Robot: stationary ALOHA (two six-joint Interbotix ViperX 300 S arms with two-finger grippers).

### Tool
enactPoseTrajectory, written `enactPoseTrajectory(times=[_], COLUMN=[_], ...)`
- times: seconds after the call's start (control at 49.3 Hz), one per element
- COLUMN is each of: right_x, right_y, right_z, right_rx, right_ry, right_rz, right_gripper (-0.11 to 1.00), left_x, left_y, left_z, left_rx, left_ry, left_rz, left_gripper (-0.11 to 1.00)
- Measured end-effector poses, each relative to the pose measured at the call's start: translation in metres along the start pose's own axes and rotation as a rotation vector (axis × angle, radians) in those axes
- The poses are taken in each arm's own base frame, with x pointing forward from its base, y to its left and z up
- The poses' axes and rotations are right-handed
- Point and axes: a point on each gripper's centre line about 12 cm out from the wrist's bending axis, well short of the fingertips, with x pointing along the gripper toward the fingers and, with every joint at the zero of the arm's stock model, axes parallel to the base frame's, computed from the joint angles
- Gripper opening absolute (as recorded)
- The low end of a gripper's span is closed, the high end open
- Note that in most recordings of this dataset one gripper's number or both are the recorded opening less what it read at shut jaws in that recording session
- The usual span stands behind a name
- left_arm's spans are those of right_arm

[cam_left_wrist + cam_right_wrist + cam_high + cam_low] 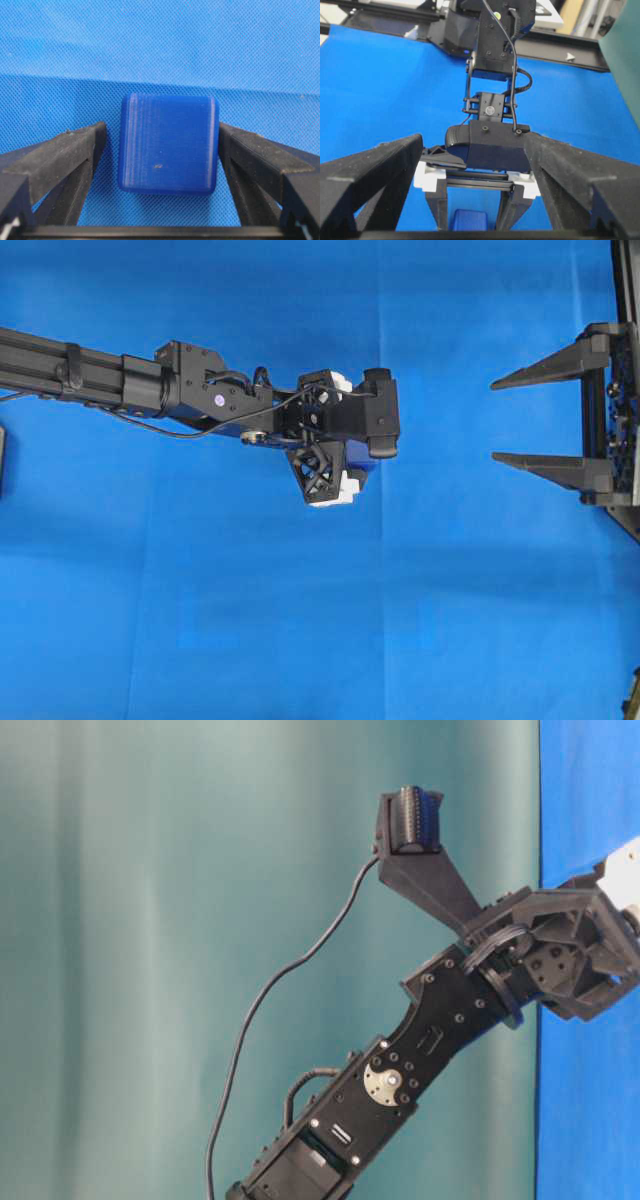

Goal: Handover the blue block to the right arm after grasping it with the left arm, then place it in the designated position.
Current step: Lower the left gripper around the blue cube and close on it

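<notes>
**Two fingers astride the block, not yet closed**

Both fingers of the left pincer (169,200) stand wide, one on each side of the block (169,143), with a thin gap showing on either side. The block sits on the blue counter (160,40), squarely between the fingers and roughly level with their tips. The step in hand looks like the grasp. To do it well, close evenly on the two flat side faces and keep the block centred so neither finger pushes it askew. A grip near the fingertips would likely leave part of the block exposed for the handover. Opposite the left pincer and well apart, the right pincer (545,425) waits, spread wide and empty.
</notes>
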Motion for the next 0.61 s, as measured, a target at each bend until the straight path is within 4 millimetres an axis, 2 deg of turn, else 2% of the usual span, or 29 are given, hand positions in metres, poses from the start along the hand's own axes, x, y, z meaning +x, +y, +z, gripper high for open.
enactPoseTrajectory(times=[0.122, 0.162, 0.263, 0.284, 0.608], right_x=[0.0000, 0.0000, 0.0000, -0.0001, 0.0002], right_y=[0.0000, 0.0000, 0.0000, 0.0000, 0.0000], right_z=[0.0000, 0.0000, 0.0000, -0.0006, -0.0003], right_rx=[0.000, 0.000, 0.000, 0.000, 0.000], right_ry=[0.000, 0.000, 0.000, 0.002, 0.002], right_rz=[0.000, 0.000, 0.000, 0.000, 0.000], right_gripper=[0.95, 0.95, 0.95, 0.95, 0.95], left_x=[0.0000, 0.0000, 0.0000, 0.0000, 0.0001], left_y=[0.0000, -0.0008, -0.0016, -0.0015, -0.0023], left_z=[-0.0004, -0.0004, -0.0003, -0.0005, -0.0010], left_rx=[0.003, 0.004, 0.005, 0.007, 0.016], left_ry=[0.003, 0.003, 0.003, 0.005, 0.005], left_rz=[0.000, -0.001, -0.002, -0.002, -0.003], left_gripper=[0.83, 0.76, 0.49, 0.47, 0.49])
